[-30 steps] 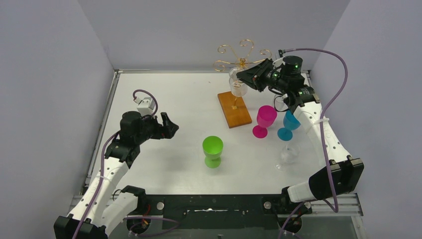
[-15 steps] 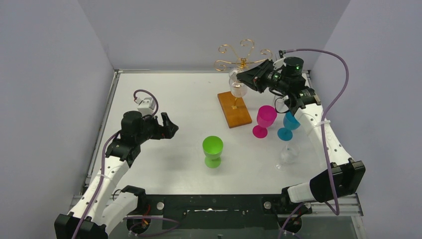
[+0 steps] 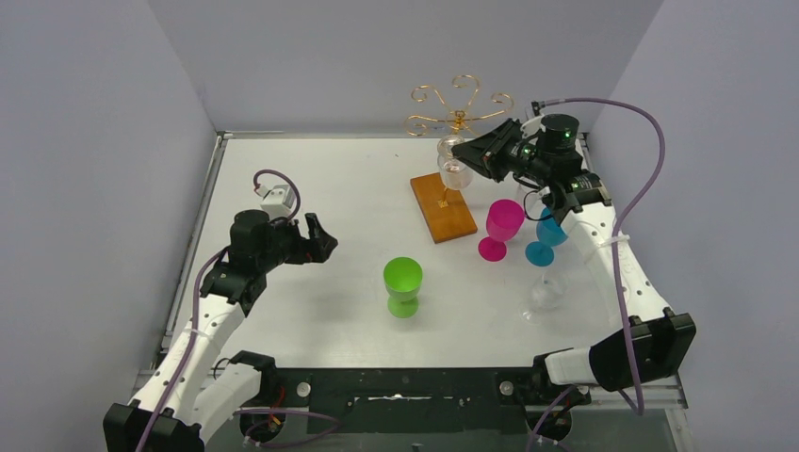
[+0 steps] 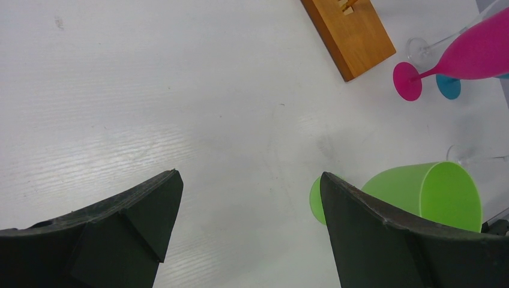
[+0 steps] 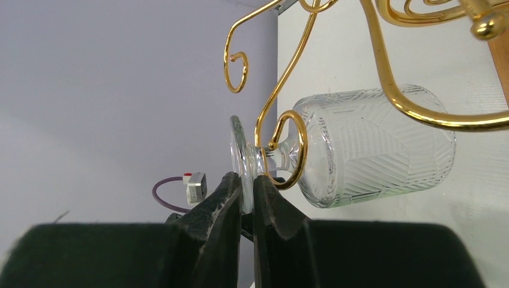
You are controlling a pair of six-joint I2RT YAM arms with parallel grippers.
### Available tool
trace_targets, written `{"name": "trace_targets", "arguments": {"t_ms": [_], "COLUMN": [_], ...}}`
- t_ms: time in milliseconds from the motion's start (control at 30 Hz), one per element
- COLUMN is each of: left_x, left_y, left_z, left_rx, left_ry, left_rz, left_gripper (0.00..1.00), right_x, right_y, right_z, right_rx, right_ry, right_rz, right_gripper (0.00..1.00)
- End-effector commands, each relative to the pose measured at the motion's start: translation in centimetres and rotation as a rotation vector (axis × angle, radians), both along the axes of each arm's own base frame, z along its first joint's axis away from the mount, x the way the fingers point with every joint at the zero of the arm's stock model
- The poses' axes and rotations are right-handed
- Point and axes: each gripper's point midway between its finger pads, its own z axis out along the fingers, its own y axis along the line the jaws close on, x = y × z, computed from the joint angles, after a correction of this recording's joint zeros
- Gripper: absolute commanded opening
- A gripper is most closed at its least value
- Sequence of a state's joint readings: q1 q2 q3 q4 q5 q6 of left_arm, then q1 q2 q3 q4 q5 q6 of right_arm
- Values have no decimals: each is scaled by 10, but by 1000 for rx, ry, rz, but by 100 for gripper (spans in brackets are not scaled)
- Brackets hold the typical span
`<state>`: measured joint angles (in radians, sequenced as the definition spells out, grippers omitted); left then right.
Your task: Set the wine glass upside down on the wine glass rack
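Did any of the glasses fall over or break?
No, nothing looks knocked over, spilled or broken. The green glass, pink glass and blue glass stand upright. Only the clear wine glass is upside down, its stem in a loop of the gold rack, with the right gripper pinching its foot. That fits the job.

Top camera overlooks everything; both wrist cameras, closer, share the rack (image 3: 445, 215).

Wine glass rack (image 4: 354, 36) cut off at top
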<state>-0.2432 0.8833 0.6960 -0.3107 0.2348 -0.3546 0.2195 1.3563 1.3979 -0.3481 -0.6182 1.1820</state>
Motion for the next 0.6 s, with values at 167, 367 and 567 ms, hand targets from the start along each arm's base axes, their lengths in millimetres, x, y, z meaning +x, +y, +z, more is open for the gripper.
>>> {"name": "trace_targets", "arguments": {"t_ms": [167,367,567], "left_x": [7,7,8], "left_y": [0,1,1], "left_z": [9,9,9], "left_rx": [8,11,10], "left_ry": [-39,-41,-42], "left_rz": [-2,5,4], "left_gripper": [86,86,86], "right_x": [-8,-7,-6], "right_y": [-19,-21,-27], "right_z": [59,52,48], "right_rx": [45,57,62], "right_ry": [-233,-211,-202], "right_rz": [-72,-82,-119], "right_gripper": [0,0,1]}}
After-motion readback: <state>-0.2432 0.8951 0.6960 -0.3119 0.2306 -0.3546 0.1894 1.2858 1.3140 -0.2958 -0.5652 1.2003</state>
